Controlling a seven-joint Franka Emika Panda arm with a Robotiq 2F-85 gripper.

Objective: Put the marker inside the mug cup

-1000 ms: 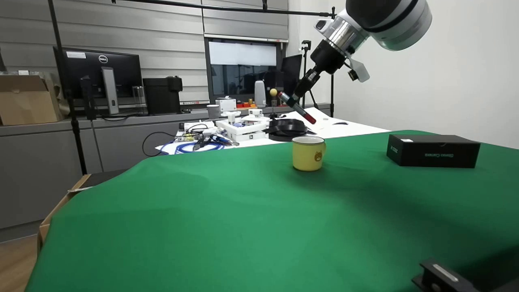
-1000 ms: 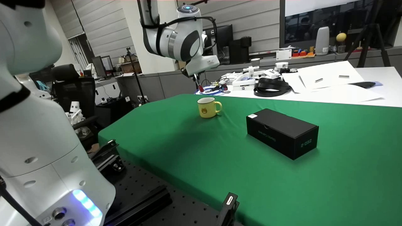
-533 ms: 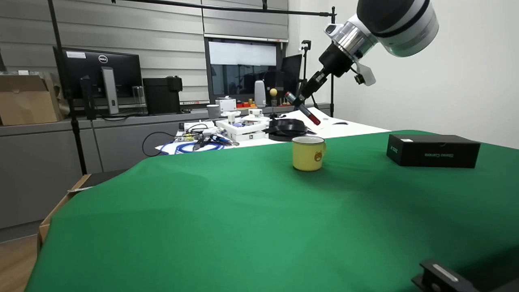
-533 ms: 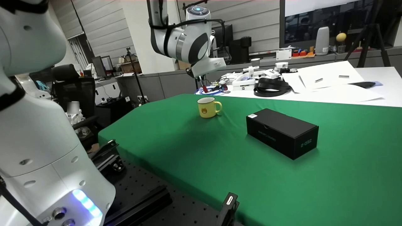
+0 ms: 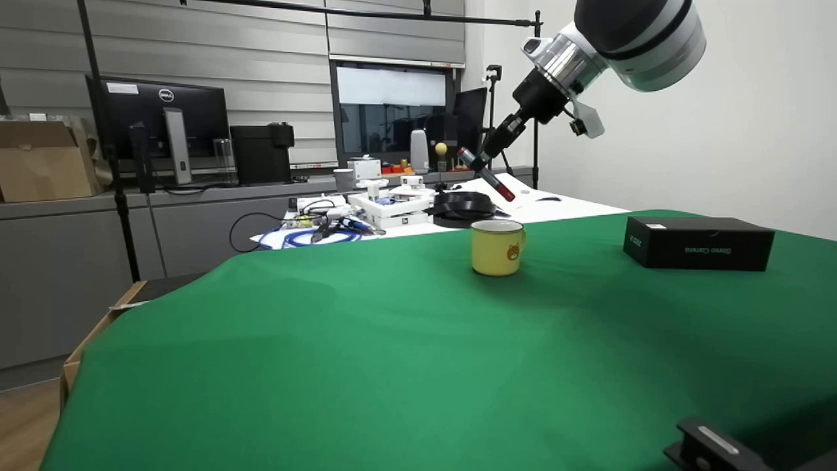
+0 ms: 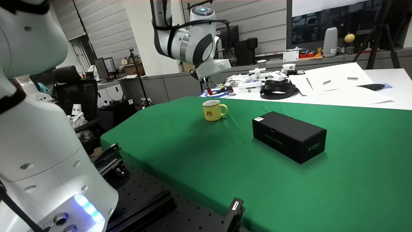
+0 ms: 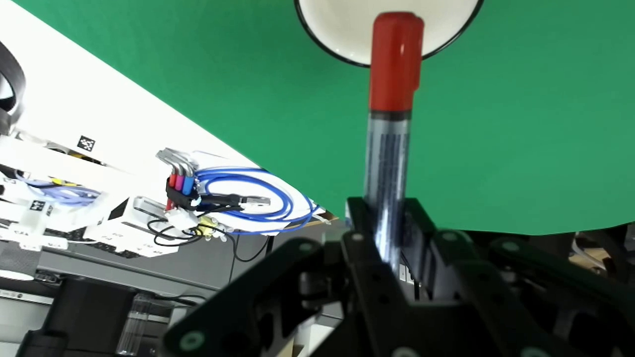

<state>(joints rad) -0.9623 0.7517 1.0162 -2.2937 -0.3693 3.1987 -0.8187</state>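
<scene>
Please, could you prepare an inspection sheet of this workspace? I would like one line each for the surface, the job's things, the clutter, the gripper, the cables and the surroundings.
Surface: green cloth, with faint creases.
Job's things: yellow mug upright on the cloth; red-capped marker tilted in the air above it, not inside.
Clutter: black box on the cloth, apart from the mug; white parts and a black band on the white table.
Gripper: closed round the marker's barrel, cap end lower.
Cables: blue cable coiled on the white table; black cable looping off the arm.
Surroundings: monitor, cardboard box, office chair, tripod.
</scene>
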